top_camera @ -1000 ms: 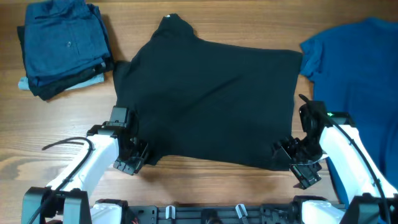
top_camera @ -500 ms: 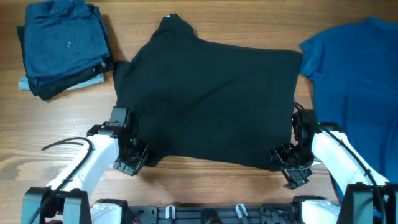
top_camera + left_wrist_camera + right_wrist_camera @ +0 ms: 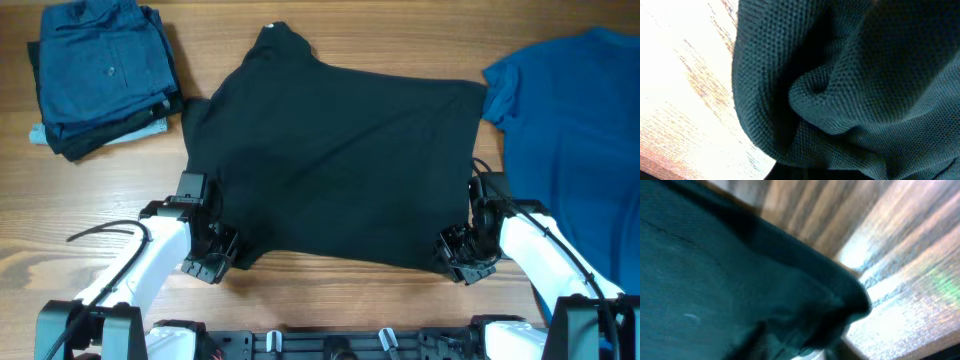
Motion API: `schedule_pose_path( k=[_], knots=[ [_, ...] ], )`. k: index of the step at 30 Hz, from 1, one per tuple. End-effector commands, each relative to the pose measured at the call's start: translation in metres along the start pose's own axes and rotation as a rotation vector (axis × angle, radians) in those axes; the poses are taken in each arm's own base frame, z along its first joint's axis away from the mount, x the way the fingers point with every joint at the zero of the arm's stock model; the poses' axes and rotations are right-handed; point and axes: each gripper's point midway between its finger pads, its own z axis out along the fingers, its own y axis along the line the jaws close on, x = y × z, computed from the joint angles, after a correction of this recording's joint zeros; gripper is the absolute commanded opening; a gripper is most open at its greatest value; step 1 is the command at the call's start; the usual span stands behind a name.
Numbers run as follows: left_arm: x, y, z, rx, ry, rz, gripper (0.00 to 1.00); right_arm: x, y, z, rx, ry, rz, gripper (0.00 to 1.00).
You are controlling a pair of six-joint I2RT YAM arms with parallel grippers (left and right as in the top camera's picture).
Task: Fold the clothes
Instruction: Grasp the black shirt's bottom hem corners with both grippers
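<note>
Black T-shirt (image 3: 330, 165) — in left end effector (image 3: 220, 255)

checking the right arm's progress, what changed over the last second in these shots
The right gripper moved inward onto the near right corner of the black T-shirt, and its jaws narrowed there; whether it grips yet is unclear. The left gripper stayed shut on the shirt's near left corner. The shirt, the folded pile and the blue T-shirt did not shift.
</note>
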Motion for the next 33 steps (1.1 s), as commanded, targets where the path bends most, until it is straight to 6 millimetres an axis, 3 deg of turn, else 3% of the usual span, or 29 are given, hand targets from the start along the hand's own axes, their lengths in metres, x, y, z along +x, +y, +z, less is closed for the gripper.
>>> schedule_pose_path(
  k=[1,8,17,20,24,27,31,33],
  knots=[
    [-0.001,0.023,0.010,-0.089,-0.014,-0.005,0.04,-0.013,-0.019,0.006,0.083,-0.081,0.053,0.04],
    [0.000,0.019,0.002,-0.065,-0.012,0.037,0.04,-0.018,-0.032,0.003,0.140,-0.124,0.099,0.04],
    [-0.002,0.013,-0.054,-0.074,-0.071,0.050,0.04,-0.013,-0.040,-0.025,0.226,-0.130,0.217,0.04],
    [-0.003,0.009,-0.068,-0.047,-0.094,0.054,0.04,-0.018,-0.036,-0.044,0.242,-0.169,0.215,0.04],
    [-0.015,-0.005,-0.082,0.000,-0.166,0.061,0.04,-0.028,-0.014,-0.065,0.183,-0.218,0.204,0.04],
    [-0.027,-0.026,-0.093,0.078,-0.235,0.070,0.04,-0.034,0.003,-0.071,0.120,-0.239,0.186,0.04],
    [-0.035,-0.052,-0.100,0.181,-0.274,0.085,0.04,-0.036,0.008,-0.071,0.103,-0.246,0.185,0.04],
    [-0.035,-0.052,-0.100,0.182,-0.275,0.088,0.18,-0.036,0.008,-0.071,0.102,-0.247,0.185,0.04]
  ],
)
